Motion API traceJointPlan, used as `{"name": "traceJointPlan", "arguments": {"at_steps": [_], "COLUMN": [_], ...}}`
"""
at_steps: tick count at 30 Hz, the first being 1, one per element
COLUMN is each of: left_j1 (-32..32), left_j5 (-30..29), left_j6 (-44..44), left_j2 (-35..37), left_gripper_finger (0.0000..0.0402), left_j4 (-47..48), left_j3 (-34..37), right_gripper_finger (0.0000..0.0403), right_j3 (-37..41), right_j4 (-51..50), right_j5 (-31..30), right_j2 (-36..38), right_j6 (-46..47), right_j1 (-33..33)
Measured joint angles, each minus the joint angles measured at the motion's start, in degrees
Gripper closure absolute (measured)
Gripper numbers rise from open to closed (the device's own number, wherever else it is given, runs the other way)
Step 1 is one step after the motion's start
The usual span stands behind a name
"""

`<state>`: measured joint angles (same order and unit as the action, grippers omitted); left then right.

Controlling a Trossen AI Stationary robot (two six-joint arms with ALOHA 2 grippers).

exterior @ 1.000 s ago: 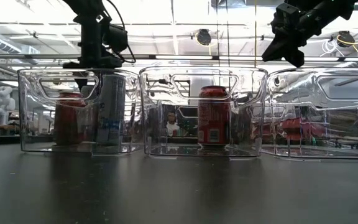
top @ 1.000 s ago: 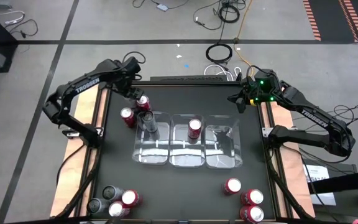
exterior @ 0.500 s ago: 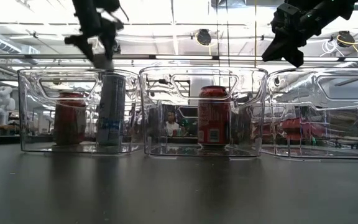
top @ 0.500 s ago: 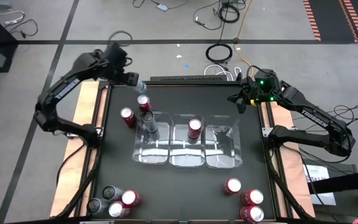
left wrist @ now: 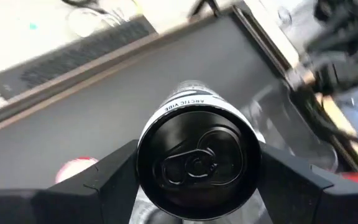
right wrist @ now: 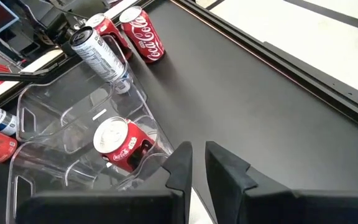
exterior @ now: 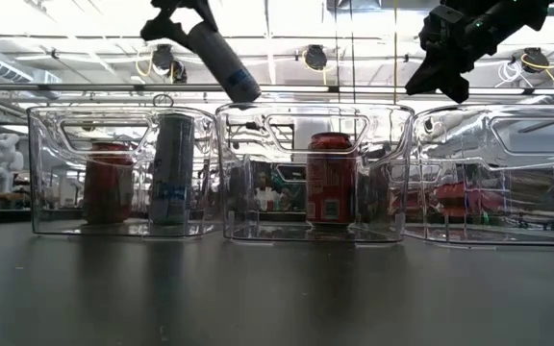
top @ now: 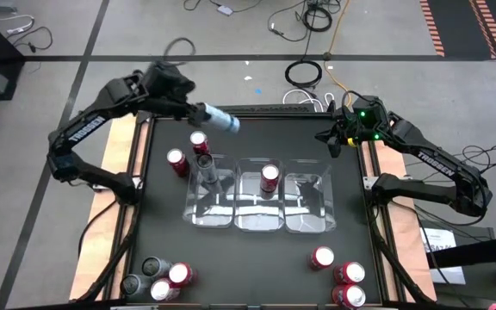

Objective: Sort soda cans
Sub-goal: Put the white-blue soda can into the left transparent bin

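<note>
Silver can pinched in left tool, tilted, above table's far edge; right tool pressed together.

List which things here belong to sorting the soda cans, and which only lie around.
Belonging:
- slim silver aluminium can in the left tool
- red cylindrical soda cans
- dark grey cans
- three clear plastic trays

Lying around:
- coiled black cable on the floor

Low view is backlit by bright ceiling lights; clear trays show glare. Left wrist background is smeared, probably motion blur.
</note>
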<state>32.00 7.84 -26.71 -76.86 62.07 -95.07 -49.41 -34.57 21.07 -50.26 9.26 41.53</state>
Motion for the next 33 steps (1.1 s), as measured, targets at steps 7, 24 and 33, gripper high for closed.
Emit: {"name": "traceJointPlan", "arguments": {"at_steps": [7, 24, 33], "left_j1": [-8.18, -16.09, -17.84], "left_j5": [0.06, -3.26, -3.36], "left_j6": [-1.5, -4.44, -4.27], "left_j2": [-3.31, -12.46, -19.33], "left_gripper_finger": [0.0121, 0.0121, 0.0121], "left_j4": [0.14, 13.24, 16.11], "left_j3": [0.04, -6.08, -6.08], "right_gripper_finger": [0.0367, 0.0367, 0.0367], "right_j3": [0.0, 0.0, 0.0], "right_j4": [-0.02, -0.52, -2.69], "right_j5": [0.01, 0.01, 0.05], "right_j2": [-0.01, -0.02, 0.0], "right_j6": [0.0, -0.5, -0.87], "right_j1": [0.0, 0.01, -0.01]}}
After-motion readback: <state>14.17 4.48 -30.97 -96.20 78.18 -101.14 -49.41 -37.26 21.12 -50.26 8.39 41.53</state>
